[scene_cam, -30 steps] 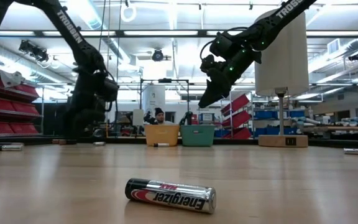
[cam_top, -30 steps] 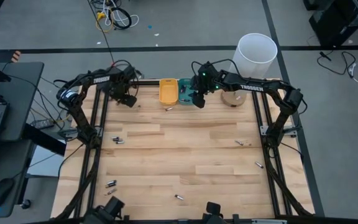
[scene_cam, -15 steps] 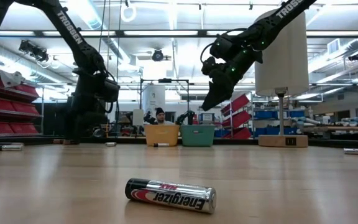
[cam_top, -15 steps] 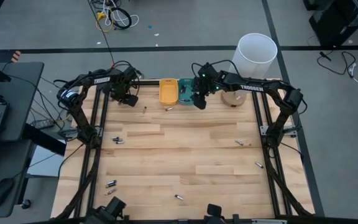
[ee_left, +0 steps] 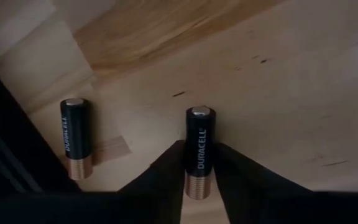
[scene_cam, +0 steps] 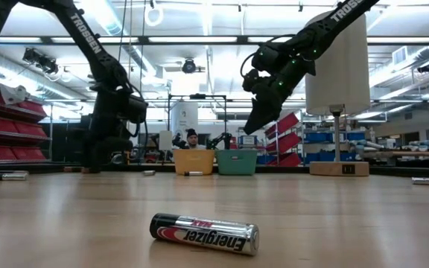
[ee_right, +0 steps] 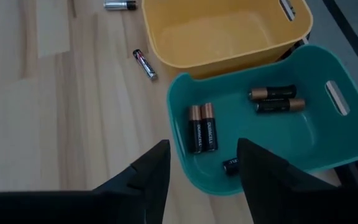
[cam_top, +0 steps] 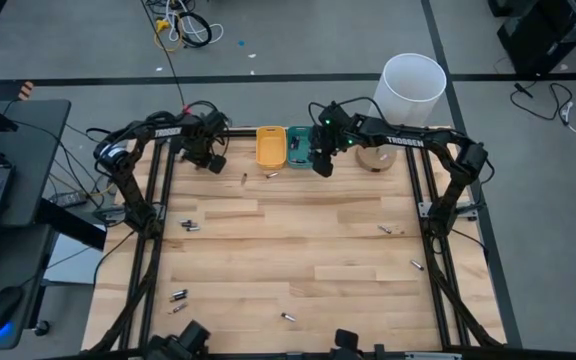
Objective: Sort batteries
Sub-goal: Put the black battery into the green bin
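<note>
My left gripper [cam_top: 208, 158] is at the table's far left, down at the wood, with a black-and-copper battery [ee_left: 199, 152] between its fingers. A second battery of the same kind [ee_left: 74, 138] lies beside it. My right gripper [cam_top: 318, 162] hangs open and empty over the near edge of the teal tray [ee_right: 316, 137], which holds several batteries [ee_right: 202, 128]. The yellow tray [cam_top: 271, 146] stands next to the teal one. One small battery [cam_top: 245, 178] lies loose between my left gripper and the trays. My left gripper pinches the battery between its two fingers, one on each long side, at its black middle. The fingers come from above, pointing steeply down. The battery lies flat on the table.
More batteries lie scattered: by the yellow tray [cam_top: 273, 174], at the left [cam_top: 190, 225], near left [cam_top: 177, 296], near edge [scene_cam: 204, 234], and right [cam_top: 417, 265]. A white cylinder [cam_top: 413, 88] and a round wooden base [cam_top: 375, 157] stand at the far right.
A small loose battery has travelled along the table from beside my left gripper toward the trays on the right.
</note>
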